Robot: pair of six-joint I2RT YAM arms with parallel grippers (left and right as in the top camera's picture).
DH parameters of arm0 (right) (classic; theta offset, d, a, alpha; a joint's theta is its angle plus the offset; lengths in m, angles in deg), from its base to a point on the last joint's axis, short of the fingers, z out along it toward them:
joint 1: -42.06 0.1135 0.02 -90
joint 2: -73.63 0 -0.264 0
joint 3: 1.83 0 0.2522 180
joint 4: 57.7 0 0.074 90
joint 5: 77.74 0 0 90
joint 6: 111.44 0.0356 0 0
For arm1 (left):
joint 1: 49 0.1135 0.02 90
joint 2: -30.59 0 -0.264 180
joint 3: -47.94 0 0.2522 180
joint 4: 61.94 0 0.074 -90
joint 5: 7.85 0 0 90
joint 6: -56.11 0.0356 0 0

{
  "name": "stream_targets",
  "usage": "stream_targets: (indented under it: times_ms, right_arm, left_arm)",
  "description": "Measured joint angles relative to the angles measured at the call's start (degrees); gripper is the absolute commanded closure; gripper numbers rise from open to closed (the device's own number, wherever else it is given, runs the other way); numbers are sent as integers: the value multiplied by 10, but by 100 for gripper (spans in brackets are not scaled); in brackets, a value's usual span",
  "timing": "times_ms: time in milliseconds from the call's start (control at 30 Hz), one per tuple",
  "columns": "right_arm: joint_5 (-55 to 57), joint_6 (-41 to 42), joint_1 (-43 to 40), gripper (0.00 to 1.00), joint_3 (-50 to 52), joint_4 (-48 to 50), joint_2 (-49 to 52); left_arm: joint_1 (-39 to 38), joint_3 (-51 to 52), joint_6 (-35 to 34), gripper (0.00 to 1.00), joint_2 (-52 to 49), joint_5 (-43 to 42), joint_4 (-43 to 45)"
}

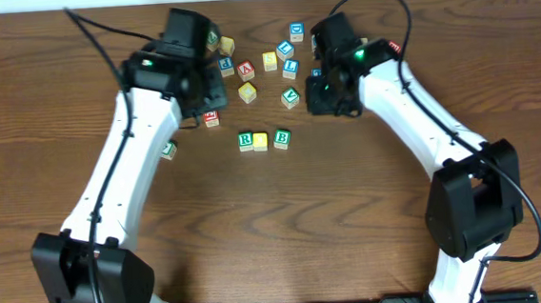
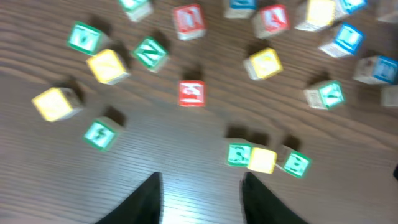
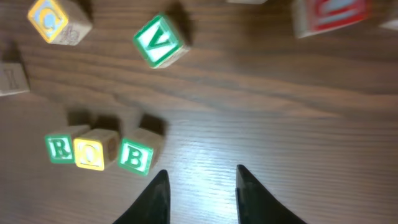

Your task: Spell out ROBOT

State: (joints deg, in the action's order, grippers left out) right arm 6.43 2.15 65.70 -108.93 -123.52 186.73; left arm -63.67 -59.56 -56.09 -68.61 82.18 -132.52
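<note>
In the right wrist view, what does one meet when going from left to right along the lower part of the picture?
green R cube → yellow cube → green B cube → right gripper, its fingers apart, holding nothing.

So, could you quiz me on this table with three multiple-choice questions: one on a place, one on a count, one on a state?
1. Where is the green V cube compared with the lettered row?
A. stacked on it
B. apart from it, on its far side
C. in its middle

2. How many cubes stand in that row?
A. three
B. five
C. one

3. How is the right tool?
A. clamped on a cube
B. open and empty
C. lying on the row

Answers:
B, the V sits alone, past the green B cube.
A, the row is green R, yellow cube, then B.
B, only bare table shows between its fingers.
</note>
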Motion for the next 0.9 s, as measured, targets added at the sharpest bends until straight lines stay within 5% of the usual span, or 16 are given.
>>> stream_targets:
  times_ms: [900]
  right_arm:
    - [-51, 49, 17, 82, 54, 124, 70]
  left_arm:
    - [51, 26, 0, 64, -1, 1, -2]
